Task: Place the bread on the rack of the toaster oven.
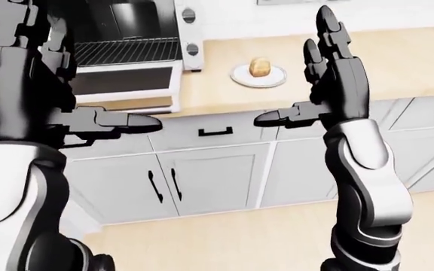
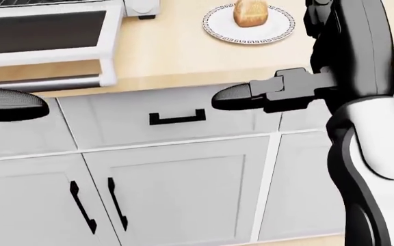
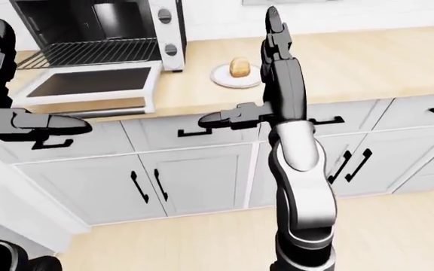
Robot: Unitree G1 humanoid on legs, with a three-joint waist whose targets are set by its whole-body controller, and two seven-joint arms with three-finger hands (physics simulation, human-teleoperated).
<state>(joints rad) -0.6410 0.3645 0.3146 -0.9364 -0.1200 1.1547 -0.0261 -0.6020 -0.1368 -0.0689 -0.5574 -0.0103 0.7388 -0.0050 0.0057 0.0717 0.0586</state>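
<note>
Meanwhile both hands' fingers (image 1: 330,42) stand spread, empty; bread (image 2: 250,13) sits on its plate (image 2: 279,32) beside the toaster oven (image 3: 96,34)

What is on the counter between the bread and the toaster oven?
Nothing. In the right-eye view, the bread sits on a white plate, and only bare counter lies between that plate and the toaster oven to its left.

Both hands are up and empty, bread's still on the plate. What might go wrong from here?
1. The bread stands upright on a small plate; a clumsy pinch by the right hand may topple it or shove the plate.
2. The toaster oven door hangs open over the counter edge; an arm carrying the bread to the rack may knock it.
</note>
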